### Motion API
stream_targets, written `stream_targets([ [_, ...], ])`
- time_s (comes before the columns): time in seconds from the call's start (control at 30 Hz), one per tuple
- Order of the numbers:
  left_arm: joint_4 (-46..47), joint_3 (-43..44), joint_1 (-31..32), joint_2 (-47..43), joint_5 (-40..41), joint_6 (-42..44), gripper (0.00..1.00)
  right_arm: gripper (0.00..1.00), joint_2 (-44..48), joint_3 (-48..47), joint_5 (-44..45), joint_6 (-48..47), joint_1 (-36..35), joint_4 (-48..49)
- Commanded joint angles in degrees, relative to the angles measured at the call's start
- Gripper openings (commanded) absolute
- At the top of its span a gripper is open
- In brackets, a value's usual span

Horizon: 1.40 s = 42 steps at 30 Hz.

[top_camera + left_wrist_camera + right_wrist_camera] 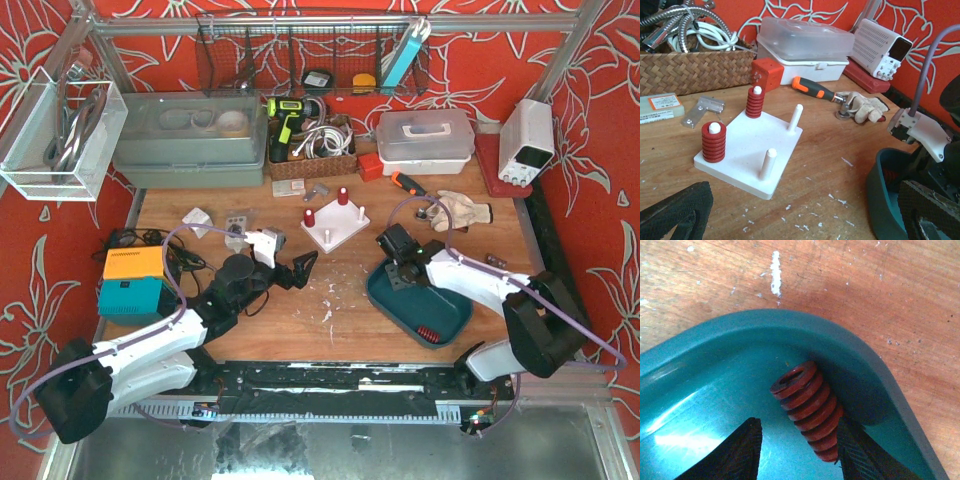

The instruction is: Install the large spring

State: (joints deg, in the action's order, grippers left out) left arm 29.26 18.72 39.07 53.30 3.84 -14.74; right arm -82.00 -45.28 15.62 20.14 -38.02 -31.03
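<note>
A red spring [807,407] lies on its side in a corner of the teal tray [705,335], against the wall. My right gripper [800,450] is open down in the tray; the spring lies beyond its fingers, clear of them. From above, the right gripper [400,265] is at the tray's far end [385,300]. The white peg plate [765,145] holds two red springs [713,142] [755,102] and two bare pegs [769,162] [795,117]. My left gripper [800,220] is open and empty, near the plate's front [335,235].
The small red spring [428,333] lies at the tray's near end. A glove [462,210] and a screwdriver [408,184] lie behind the tray. An orange-teal box [135,280] stands at the left. A wicker basket [312,150], a plastic case [425,140] and a power supply [527,140] line the back.
</note>
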Motion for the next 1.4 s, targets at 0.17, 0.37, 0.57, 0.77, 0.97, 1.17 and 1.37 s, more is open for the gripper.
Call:
stream_targets([
  [0.17,1.68,-0.26,0.22,0.22,1.11,1.03,1.00,0.47,-4.41,-1.24,-1.36,3.30,0.88,0.25],
  [0.37,1.62,-0.09,0.22,0.75,1.38,1.21,1.00,0.47,-4.20,-0.82,-5.86,4.96,0.93,0.35],
  [0.57,1.42,-0.10,0.22,0.57,1.71,1.39,1.00,0.47,-4.69,0.15,-2.59,5.78,0.95,-0.13],
  [0.77,1.34,-0.09,0.22,0.97,2.02,1.61,1.00,0.46,-6.79,0.46,-2.72,6.38,1.00,0.56],
  [0.97,0.89,0.39,0.22,0.82,1.64,1.38,1.00,0.38,-6.21,0.72,-2.94,5.98,1.01,0.94],
  [1.17,1.12,0.01,0.22,1.47,3.04,1.64,1.00,0.23,-0.99,2.56,-2.03,5.45,1.02,3.37],
  [1.37,0.38,0.90,0.22,2.51,2.61,1.49,1.00,0.14,5.78,2.60,0.62,4.64,1.05,1.89],
])
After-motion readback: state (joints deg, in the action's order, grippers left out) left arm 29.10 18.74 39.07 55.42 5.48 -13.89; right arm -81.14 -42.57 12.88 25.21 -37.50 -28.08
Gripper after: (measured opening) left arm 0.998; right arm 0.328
